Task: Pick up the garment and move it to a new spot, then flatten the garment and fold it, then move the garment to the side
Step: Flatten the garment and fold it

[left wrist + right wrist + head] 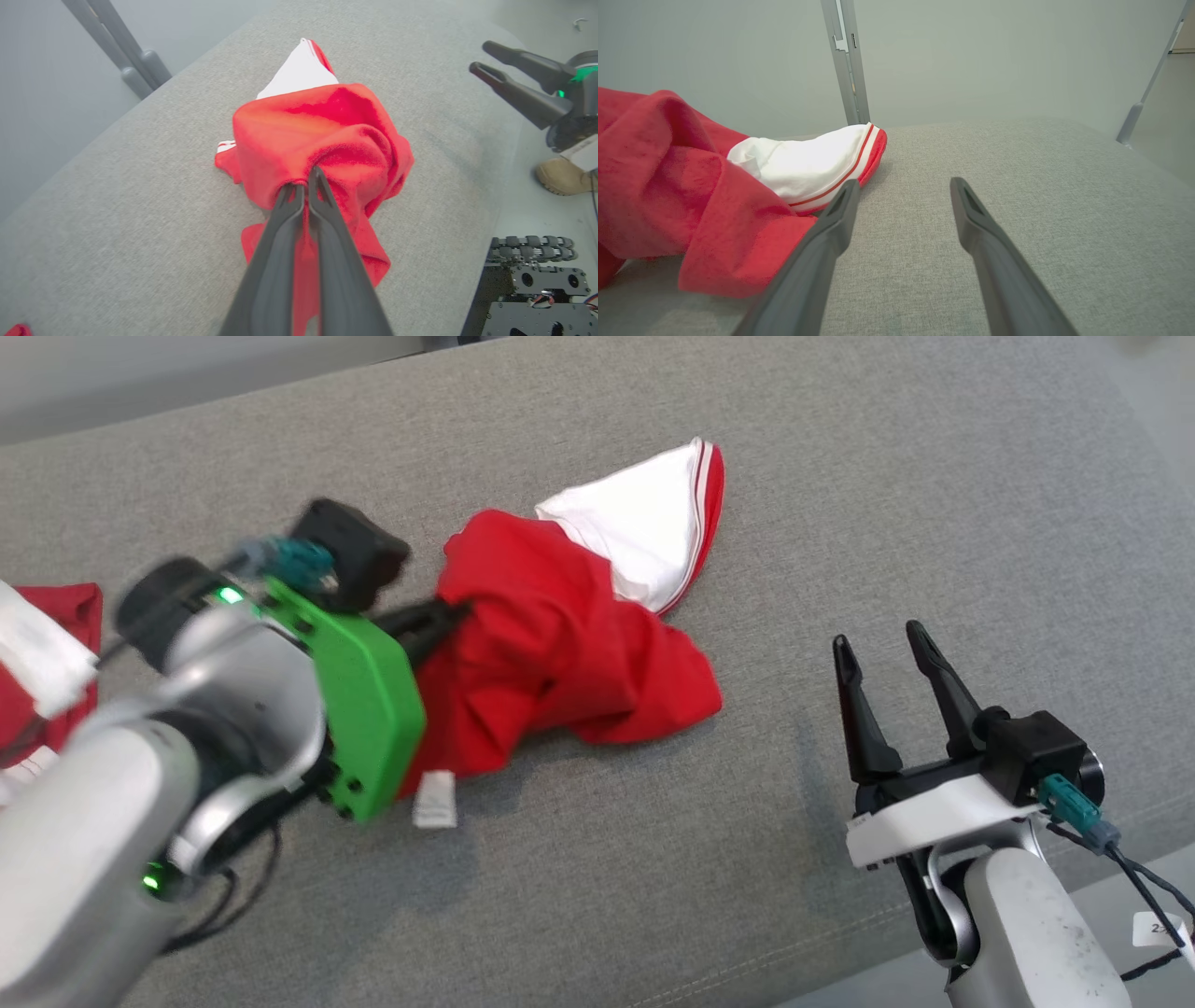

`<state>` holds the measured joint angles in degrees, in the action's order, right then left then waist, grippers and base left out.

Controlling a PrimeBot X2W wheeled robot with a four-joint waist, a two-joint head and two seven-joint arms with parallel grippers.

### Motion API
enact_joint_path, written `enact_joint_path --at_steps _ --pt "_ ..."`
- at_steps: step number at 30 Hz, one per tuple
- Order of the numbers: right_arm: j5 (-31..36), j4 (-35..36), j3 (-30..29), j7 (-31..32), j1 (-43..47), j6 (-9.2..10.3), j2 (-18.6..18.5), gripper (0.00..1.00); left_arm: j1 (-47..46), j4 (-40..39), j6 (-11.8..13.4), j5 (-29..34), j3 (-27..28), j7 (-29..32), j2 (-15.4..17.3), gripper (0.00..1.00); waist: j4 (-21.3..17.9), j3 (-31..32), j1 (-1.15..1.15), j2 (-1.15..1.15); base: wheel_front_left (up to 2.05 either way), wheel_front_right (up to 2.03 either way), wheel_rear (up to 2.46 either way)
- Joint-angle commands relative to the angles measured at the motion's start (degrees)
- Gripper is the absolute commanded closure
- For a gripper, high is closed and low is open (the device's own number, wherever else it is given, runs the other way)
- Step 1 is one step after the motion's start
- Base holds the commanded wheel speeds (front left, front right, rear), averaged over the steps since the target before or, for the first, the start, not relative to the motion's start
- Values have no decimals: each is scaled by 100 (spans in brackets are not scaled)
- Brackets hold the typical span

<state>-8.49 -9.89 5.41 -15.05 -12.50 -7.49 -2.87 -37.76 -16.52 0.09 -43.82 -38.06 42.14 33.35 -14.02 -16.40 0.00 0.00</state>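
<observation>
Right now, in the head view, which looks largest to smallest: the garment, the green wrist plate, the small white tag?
1. garment
2. green wrist plate, though it is nearer the camera
3. small white tag

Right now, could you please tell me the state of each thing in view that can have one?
Red and white fabric garment: crumpled in a heap on the grey upholstered surface, not yet flattened, one edge pinched.
Left hand: shut on the garment.
Right hand: open, holding nothing, beside the garment.
Second red and white cloth at the left edge: folded flat, untouched.
</observation>
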Motion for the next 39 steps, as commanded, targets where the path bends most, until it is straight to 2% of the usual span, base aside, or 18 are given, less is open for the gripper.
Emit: enact_joint_path --at_steps 1,3,8,12,15,16,17,18,21,23,26,29,33,35,36,38,39 --pt "-53 3 53 -18 -91 0 -8 0 -210 7 37 -22 111 120 170 100 -71 -38 0 0 0 0 0" --pt "-143 6 191 -18 -196 0 -10 0 -581 104 -6 -2 255 530 472 100 -206 -115 0 0 0 0 0" --pt "-362 65 334 -18 -374 0 -10 0 -1348 772 -76 46 565 1116 967 100 -626 -376 0 0 0 0 0" --pt "-472 99 322 -18 -422 0 -10 0 -1500 1480 -175 4 629 1087 1021 100 -944 -554 0 0 0 0 0" --pt "-539 159 287 -18 -386 0 -6 0 -1432 1925 -204 383 589 724 1165 100 -1116 -636 0 0 0 0 0" --pt "-554 176 278 -18 -368 0 -6 0 -1364 2055 -218 508 553 595 1242 69 -1161 -643 0 0 0 0 0" --pt "-540 194 271 -18 -336 0 -6 0 -1290 2160 -214 609 535 483 1287 51 -1187 -634 0 0 0 0 0" --pt "-502 210 249 -18 -298 0 -7 0 -1236 2207 -208 682 519 393 1329 0 -1193 -619 0 0 0 0 0" --pt "-355 266 118 -18 -203 0 -10 0 -1083 2193 -138 711 605 174 1492 0 -1105 -550 0 0 0 0 0" --pt "-250 297 14 -18 -163 0 -4 0 -936 1998 -3 550 793 -7 1546 0 -986 -496 0 0 0 0 0" --pt "-126 351 -154 -18 -84 0 -10 0 -564 1470 325 266 1186 -330 1609 0 -731 -438 0 0 0 0 0" --pt "4 386 -247 -18 -57 0 -11 0 65 777 771 54 1578 -784 1616 0 -450 -399 0 0 0 0 0" --pt "123 400 -285 -18 -79 0 -8 0 1223 -67 1319 -109 1805 -1339 1453 0 -117 -355 0 0 0 0 0" --pt "173 398 -276 -18 -94 0 -14 0 1844 -348 1531 -183 1761 -1674 1173 0 15 -331 0 0 0 0 0" --pt "243 386 -281 -18 -86 0 -14 0 2363 -528 1646 -252 1572 -1946 868 0 144 -306 0 0 0 0 0" --pt "315 378 -261 -18 -90 0 -11 0 2696 -558 1663 -298 1356 -2182 564 0 247 -292 0 0 0 0 0" --pt "315 378 -261 -18 -90 0 -11 0 2696 -558 1663 -298 1356 -2182 564 0 247 -292 0 0 0 0 0"
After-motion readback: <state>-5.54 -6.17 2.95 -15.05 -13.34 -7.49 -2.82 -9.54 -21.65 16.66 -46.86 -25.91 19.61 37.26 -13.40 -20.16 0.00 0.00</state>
